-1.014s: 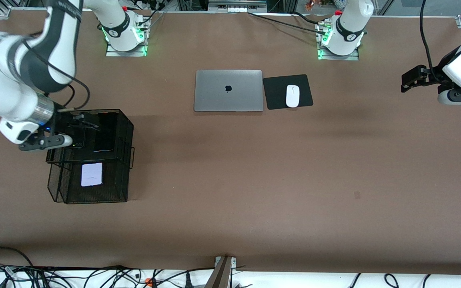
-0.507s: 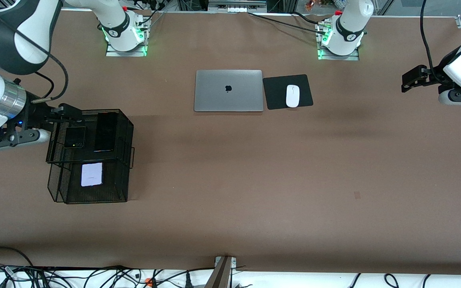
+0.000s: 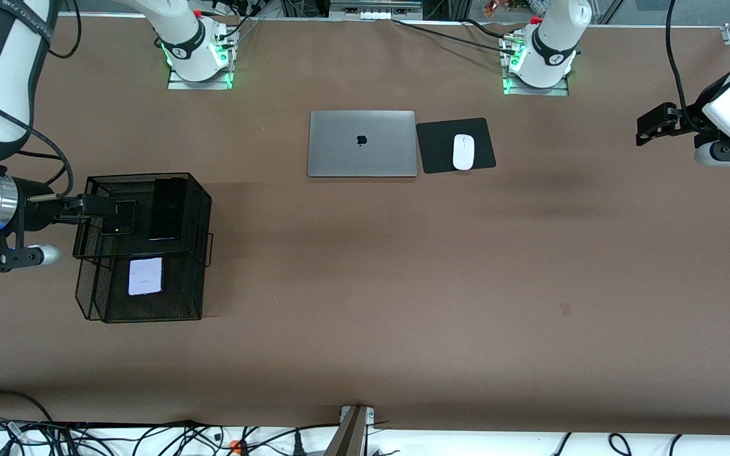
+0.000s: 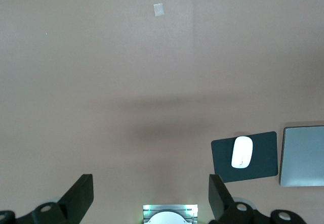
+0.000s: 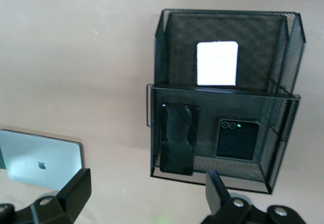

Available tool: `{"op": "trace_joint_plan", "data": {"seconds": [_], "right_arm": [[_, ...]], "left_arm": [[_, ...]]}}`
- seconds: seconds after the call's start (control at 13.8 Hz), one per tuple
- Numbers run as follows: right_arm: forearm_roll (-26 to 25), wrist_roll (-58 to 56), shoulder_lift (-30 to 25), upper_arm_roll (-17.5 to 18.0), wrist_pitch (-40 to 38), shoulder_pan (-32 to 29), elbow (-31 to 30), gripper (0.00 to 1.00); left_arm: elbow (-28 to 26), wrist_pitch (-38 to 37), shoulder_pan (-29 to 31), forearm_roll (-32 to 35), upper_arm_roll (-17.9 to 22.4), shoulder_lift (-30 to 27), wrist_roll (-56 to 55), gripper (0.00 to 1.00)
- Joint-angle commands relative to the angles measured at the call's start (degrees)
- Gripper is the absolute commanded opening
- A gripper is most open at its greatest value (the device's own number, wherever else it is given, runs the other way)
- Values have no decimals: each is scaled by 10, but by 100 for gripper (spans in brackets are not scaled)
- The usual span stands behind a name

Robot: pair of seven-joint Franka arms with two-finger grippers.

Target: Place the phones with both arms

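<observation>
All three phones are seen inside the two-tier black wire-mesh basket (image 3: 200,209) at the right arm's end of the brown desk (image 3: 403,285): the small squarish black phone (image 3: 118,216) and the longer black slab phone (image 3: 166,208) lie side by side on the upper tier, long axes parallel, and the pale lilac-white phone (image 3: 146,276) on the lower tier, nearer the front camera. The right hand (image 5: 147,193) is held wide and empty over the basket's edge, nearest the squarish black phone. The left hand (image 4: 151,196), also wide and empty, waits well apart.

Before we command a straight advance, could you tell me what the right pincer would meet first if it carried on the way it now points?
Probably the wire mesh rack: the open right pincer points at its upper tier, where the small black phone lies closest. Height is unclear, so it might pass just over the rim.
</observation>
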Motion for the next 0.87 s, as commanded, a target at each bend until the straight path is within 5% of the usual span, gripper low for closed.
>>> {"op": "trace_joint_plan", "data": {"seconds": [0.0,0.14,0.22,0.58,0.8], "right_arm": [[-129,64,-33,219,-18,-121,26,100],[-230,116,-63,388,-8,-209,1,100],[-242,121,-80,415,6,-228,-26,99],[-241,120,-303,416,288,-241,-410,100],[-240,121,-333,416,346,-244,-466,100]], "left_arm": [[-5,-6,3,-14,-1,-10,6,100],[-5,-6,3,-14,-1,-11,6,100],[-5,-6,3,-14,-1,-11,6,100],[-5,-6,3,-14,-1,-10,6,100],[-5,-8,3,-14,0,-11,6,100]]}}
